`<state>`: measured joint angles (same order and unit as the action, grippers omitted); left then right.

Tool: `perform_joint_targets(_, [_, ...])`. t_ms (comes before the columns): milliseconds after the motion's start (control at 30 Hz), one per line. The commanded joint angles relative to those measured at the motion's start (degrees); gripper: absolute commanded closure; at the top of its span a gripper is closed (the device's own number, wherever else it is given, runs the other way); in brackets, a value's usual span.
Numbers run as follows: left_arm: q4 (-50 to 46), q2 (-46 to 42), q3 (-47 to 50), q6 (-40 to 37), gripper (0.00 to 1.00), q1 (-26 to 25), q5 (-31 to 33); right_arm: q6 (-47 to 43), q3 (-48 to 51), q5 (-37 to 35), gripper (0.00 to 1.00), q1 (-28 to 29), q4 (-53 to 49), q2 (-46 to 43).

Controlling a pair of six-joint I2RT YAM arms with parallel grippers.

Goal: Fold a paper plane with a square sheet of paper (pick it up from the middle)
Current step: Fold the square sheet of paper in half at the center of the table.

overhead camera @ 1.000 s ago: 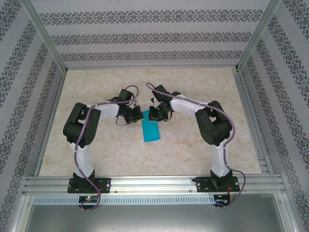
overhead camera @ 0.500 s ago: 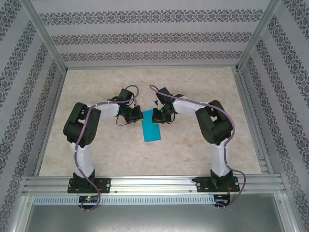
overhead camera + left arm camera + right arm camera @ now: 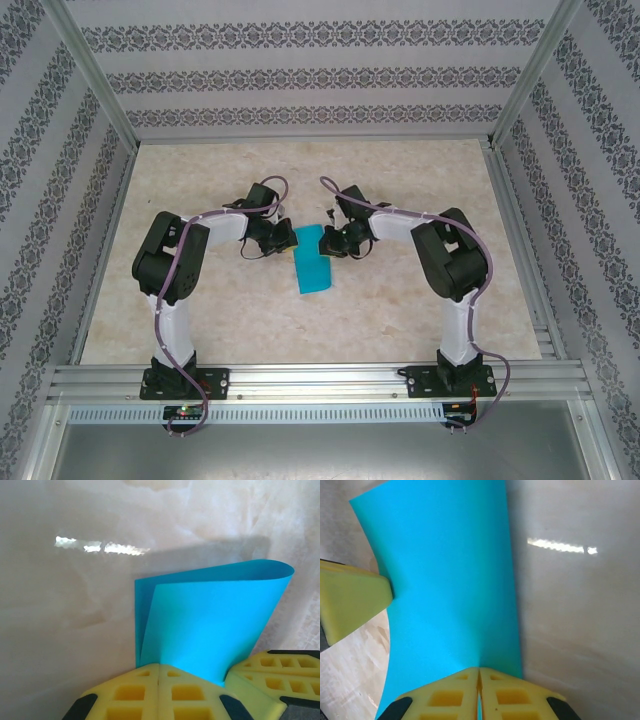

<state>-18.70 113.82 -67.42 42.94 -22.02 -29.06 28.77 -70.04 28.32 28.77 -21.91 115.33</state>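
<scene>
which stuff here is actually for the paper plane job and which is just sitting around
For the job:
- square sheet of paper, cyan, bent over on itself
- left gripper, shut on it
- right gripper, pressing on it

Just there:
- table
- patterned walls
- metal frame

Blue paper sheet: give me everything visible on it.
The square sheet of paper is thin, plain cyan-blue, unmarked. It is bent double in a soft uncreased loop, two layers showing. The left gripper is shut on an edge at its far end and the right gripper is pressing on its surface, from opposite sides, over the marble-look table.
</scene>
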Motion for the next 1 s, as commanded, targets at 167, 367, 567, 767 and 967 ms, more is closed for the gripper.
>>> perform_joint_targets(167, [-7.82, 5.49, 2.07, -2.81, 1.0, -1.78, 9.59, 3.42, 1.22, 3.51, 0.88, -0.82, 5.54, -7.12])
perform_joint_targets(367, [-8.46, 5.98, 1.85, -2.87, 1.0, -1.99, 9.82, 6.78, -4.11, 3.25, 0.89, 1.38, 7.93, -1.23])
perform_joint_targets(567, [-8.64, 6.15, 1.68, -2.71, 1.0, -2.0, 10.12, 7.94, -4.58, 2.56, 0.9, 0.48, 9.95, 3.06])
perform_joint_targets(767, [-9.33, 6.33, 2.07, -2.81, 1.0, -2.01, 10.77, 8.77, -2.48, -0.71, 0.9, -1.71, 10.48, 4.82])
perform_joint_targets(967, [-9.59, 6.58, 2.59, -3.25, 1.0, -1.98, 11.15, 10.82, 1.62, -1.67, 0.9, -4.88, 13.43, 3.7])
